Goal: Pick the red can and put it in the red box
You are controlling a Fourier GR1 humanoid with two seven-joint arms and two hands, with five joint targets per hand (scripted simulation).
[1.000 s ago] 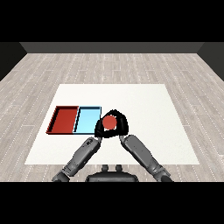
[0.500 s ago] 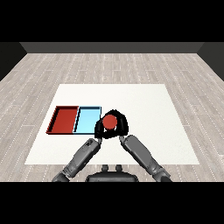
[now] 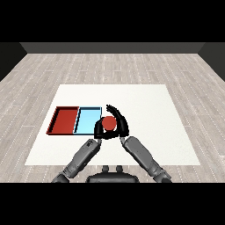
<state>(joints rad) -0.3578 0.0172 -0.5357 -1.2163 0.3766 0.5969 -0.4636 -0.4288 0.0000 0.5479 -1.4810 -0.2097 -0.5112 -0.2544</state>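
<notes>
The red can [image 3: 109, 123] is seen just beside the light blue tray [image 3: 88, 119], at that tray's right edge and toward its near corner; whether the can rests on the white table [image 3: 145, 105] or is lifted clear of it cannot be told from this view. The right hand [image 3: 120, 124] is curled round the can from the side away from the light blue tray, with its fingers arched over the can's far side. The left hand [image 3: 99, 130] is placed against the can's tray-facing side, partly overlapping the light blue tray's near right corner; whether its fingers are curled or straight cannot be told. The red tray [image 3: 65, 120] lies touching the light blue tray on that tray's left side, so the light blue tray stands between the can and its goal. Step in hand, as judged: the grasp is made or nearly made, and carriage is not yet begun, since the can is outside both trays. The next move is judged to call for the can to be raised above the rim of the light blue tray, carried leftward fully across it, and lowered only once it is over the red tray's floor. 1 risk is noted: release short of the shared wall would leave the can in the light blue tray.
</notes>
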